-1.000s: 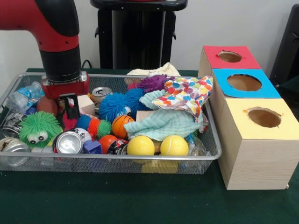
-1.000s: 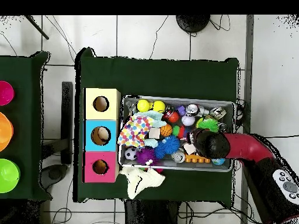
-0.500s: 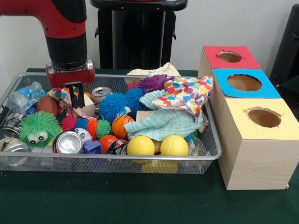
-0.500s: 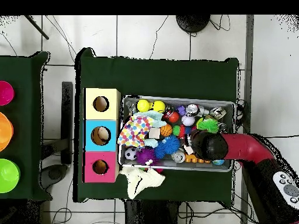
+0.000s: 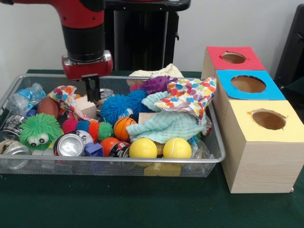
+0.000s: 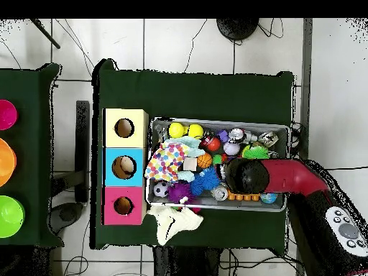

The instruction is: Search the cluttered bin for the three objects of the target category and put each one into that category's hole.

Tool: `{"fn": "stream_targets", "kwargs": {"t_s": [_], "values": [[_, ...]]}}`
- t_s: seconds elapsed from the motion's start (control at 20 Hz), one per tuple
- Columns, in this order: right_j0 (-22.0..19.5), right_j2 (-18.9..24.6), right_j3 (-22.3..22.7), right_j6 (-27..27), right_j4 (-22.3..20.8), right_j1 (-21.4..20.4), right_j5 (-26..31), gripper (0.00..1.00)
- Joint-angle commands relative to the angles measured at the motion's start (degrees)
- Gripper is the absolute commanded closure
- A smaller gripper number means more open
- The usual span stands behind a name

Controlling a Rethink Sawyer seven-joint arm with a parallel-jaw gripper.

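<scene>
- The pincer (image 5: 94,89) hangs above the far left part of the wire bin (image 5: 114,164); its dark fingers look close together with nothing between them, their tips just over the silver can (image 5: 102,94) at the far side.
- From overhead the red arm (image 6: 291,178) reaches in from the right, and its black wrist hides the pincer.
- The bin stands on the green worktop (image 5: 118,202), packed with clutter.
- Just left of the pincer lies a small multicoloured cloth (image 5: 65,94), beside a wooden block (image 5: 87,106) and beside a brown ball (image 5: 47,107).
- In the near left corner sit a green fuzzy toy with eyes (image 5: 40,130) and a second can (image 5: 70,145) lying on its side.
- Two yellow balls (image 5: 159,148) rest side by side against the near wall, with an orange basketball (image 5: 124,127) behind them.
- A blue spiky ball (image 5: 115,107) and a purple spiky ball (image 5: 156,84) sit towards the middle and far side.
- A pale green cloth (image 5: 171,126) and a larger dotted cloth (image 5: 187,93) cover the right end of the bin.
- A clear plastic bottle (image 5: 23,98) lies at the far left edge.
- Right of the bin stands a row of three boxes, each with a round hole on top: the red box (image 5: 232,58) farthest, the blue box (image 5: 247,84) in the middle, the yellow box (image 5: 266,119) nearest.
- A cream cloth (image 6: 172,221) lies on the worktop outside the bin's far side.
</scene>
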Motion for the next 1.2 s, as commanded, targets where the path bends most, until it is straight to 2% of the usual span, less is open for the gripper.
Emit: {"fn": "stream_targets", "kwargs": {"t_s": [0.05,0.8,1.2], "values": [[5.8,-1.8,3.6,9.6,3.9,0.7,2.4,1.0],[14.4,-6.1,11.6,16.2,11.5,-2.2,-5.3,1.0],[19.2,-9.2,13.5,18.8,14.5,1.2,-12.8,1.0]]}}
